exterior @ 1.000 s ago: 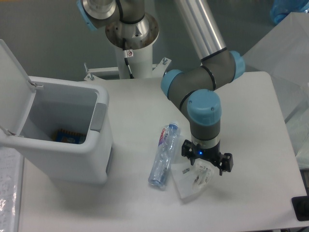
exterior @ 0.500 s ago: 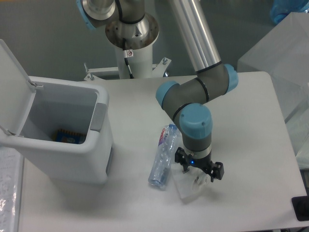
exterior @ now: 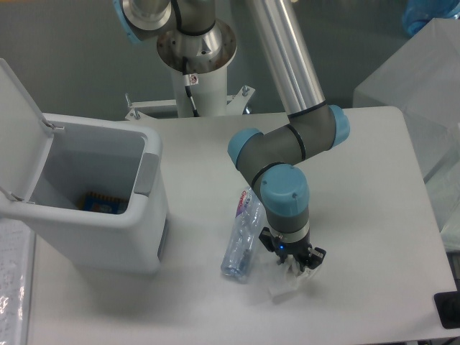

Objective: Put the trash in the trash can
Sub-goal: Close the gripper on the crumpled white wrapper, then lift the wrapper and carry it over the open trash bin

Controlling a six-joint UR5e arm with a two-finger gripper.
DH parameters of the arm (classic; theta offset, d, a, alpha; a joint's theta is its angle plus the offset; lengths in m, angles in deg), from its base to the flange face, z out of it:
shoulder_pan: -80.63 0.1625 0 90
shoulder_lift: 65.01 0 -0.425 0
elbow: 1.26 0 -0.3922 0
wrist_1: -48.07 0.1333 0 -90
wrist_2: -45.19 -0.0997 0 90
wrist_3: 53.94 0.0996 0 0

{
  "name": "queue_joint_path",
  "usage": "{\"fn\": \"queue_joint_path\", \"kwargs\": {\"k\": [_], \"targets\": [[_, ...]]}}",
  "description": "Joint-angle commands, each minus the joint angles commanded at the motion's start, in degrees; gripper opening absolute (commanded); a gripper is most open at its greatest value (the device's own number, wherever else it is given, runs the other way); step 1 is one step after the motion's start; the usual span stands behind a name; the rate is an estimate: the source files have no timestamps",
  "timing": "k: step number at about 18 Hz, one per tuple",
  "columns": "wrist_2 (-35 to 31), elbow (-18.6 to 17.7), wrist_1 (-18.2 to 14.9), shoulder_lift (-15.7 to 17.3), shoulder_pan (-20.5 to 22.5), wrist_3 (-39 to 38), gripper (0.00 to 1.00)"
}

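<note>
Two pieces of trash lie on the white table [exterior: 374, 237], side by side near its front edge. The water bottle [exterior: 241, 237] is on its side, running from far to near with its red-and-blue label at the far end, partly tucked behind the arm's wrist. Just to its right is the clear pouch [exterior: 284, 285], crumpled in the grip, and only part of it shows from under the tool.

The gripper [exterior: 290, 262] points straight down right on top of the pouch, its black fingers [exterior: 310, 259] to either side of a small blue light. From where I stand I can see them closing on the plastic; the clear film is bunched up between the dark fingers.

The arm [exterior: 287, 154] folds back from there, grey with light blue joint caps, up to a long silver tube that leaves the top of the view, with its base post [exterior: 198, 68] at the far side of the table.

The trash can [exterior: 108, 215] stands at the left, well apart from both pieces. Its lid [exterior: 18, 136] is swung up and open, the grey latch panel [exterior: 146, 175] faces right, and something blue with orange [exterior: 100, 202] lies at the bottom inside.
</note>
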Motion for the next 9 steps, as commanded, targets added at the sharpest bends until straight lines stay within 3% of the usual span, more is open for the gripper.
{"fn": "queue_joint_path", "kwargs": {"k": [4, 9], "targets": [[3.58, 3.07, 0.0, 0.27, 0.09, -6.57, 0.0], [17.99, 6.33, 0.0, 4.74, 0.53, -17.13, 0.0]]}}
